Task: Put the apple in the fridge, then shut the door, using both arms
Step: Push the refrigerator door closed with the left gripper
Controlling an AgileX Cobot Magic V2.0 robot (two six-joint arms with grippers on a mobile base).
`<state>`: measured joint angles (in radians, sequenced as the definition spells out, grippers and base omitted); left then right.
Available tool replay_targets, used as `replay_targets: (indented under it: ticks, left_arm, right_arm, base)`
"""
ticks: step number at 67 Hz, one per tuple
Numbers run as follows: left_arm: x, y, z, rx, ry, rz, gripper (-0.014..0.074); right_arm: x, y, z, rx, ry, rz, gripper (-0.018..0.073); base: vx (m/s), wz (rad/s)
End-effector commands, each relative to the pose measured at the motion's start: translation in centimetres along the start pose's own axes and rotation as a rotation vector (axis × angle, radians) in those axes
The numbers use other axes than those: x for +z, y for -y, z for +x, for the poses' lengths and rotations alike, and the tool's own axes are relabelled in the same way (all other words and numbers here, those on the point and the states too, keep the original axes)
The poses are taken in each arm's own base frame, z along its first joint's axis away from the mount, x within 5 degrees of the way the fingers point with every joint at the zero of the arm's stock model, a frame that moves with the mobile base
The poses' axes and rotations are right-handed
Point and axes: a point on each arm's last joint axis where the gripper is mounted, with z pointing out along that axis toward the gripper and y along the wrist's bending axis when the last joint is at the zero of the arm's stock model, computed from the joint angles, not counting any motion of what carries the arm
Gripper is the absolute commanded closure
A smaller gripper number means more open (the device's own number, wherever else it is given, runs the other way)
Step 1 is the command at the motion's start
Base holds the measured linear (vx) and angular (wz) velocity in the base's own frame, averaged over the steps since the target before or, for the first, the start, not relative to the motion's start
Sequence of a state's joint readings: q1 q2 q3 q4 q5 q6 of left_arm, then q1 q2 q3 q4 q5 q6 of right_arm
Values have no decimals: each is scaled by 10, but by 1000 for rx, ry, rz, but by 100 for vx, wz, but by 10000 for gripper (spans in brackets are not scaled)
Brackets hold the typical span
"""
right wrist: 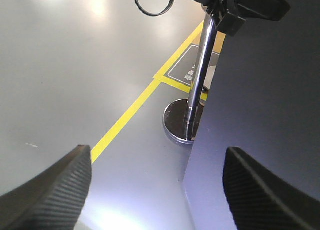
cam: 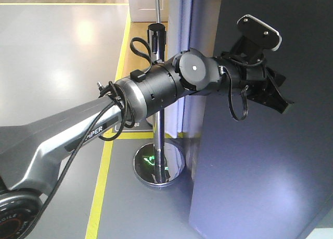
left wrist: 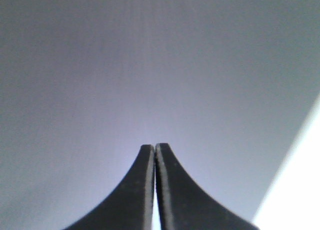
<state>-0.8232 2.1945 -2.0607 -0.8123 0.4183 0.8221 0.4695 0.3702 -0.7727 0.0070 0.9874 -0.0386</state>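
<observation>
We stand on a glossy grey floor [cam: 57, 46] crossed by yellow tape lines [cam: 104, 171], with a pale doorway far back in the front view. The largest thing before us is the door [cam: 260, 161] of the fridge, a tall dark-grey panel filling the right half of the front view; only its outer face shows, so we cannot see the fridge interior, its shelves, drawers or door bins, nor anything they hold. The apple shows in none of our views, and we cannot tell where it is.

Our left arm [cam: 156, 88] reaches across from the lower left, silver then black, with cables looped along it. Its left pincer [cam: 278, 96] lies against or just at the door's grey face; from the front view we cannot tell whether it touches. The left wrist view shows that pincer [left wrist: 154, 155] with its two fingers [left wrist: 175, 195] pressed together, nothing between them, pointing at the plain grey panel.

Behind the arm stands a chrome post [cam: 158, 140] on a round mirrored base [cam: 158, 166], just beside the door's edge.

The right wrist view shows the right pincer [right wrist: 157, 182] spread wide, its ribbed fingers [right wrist: 60, 185] well apart at the lower corners and holding nothing. Between them we see floor, the yellow line, the post's base [right wrist: 180, 120] and the door's grey face [right wrist: 260, 115].
</observation>
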Motion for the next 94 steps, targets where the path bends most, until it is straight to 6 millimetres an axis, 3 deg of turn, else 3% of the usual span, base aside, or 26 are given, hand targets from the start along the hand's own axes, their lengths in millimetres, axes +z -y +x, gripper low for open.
replay_targets:
  ticks: [1, 19, 40, 47, 62, 74, 82, 94]
  left_arm:
    - [-30, 7, -44, 14, 125, -12, 602]
    - [-38, 12, -45, 32, 45, 18, 602]
    - [-89, 14, -76, 0, -10, -111, 602]
    - [-106, 15, -74, 10, -36, -151, 602]
    - [-146, 20, -33, -17, -49, -212, 602]
    - [-190, 3, 2, -96, -65, -308, 602]
    - [-218, 0, 18, -128, -79, -350, 602]
    - [-243, 7, 35, -138, -94, -367, 602]
  right_arm:
    - [-3, 1, -11, -10, 78, 5, 39]
    - [-3, 1, -11, -10, 78, 5, 39]
    - [-3, 1, -11, -10, 78, 5, 39]
    - [-3, 1, -11, -10, 78, 5, 39]
    - [-3, 0, -11, -9, 78, 4, 39]
    - [-3, -3, -12, 24, 80, -40, 39]
    - [-4, -3, -15, 19, 117, -31, 39]
    - [-4, 1, -16, 8, 126, 10, 77]
  base:
    - [0, 0]
    - [0, 0]
    - [0, 0]
    - [0, 0]
    - [0, 0]
    - [0, 0]
    - [0, 0]
    - [0, 0]
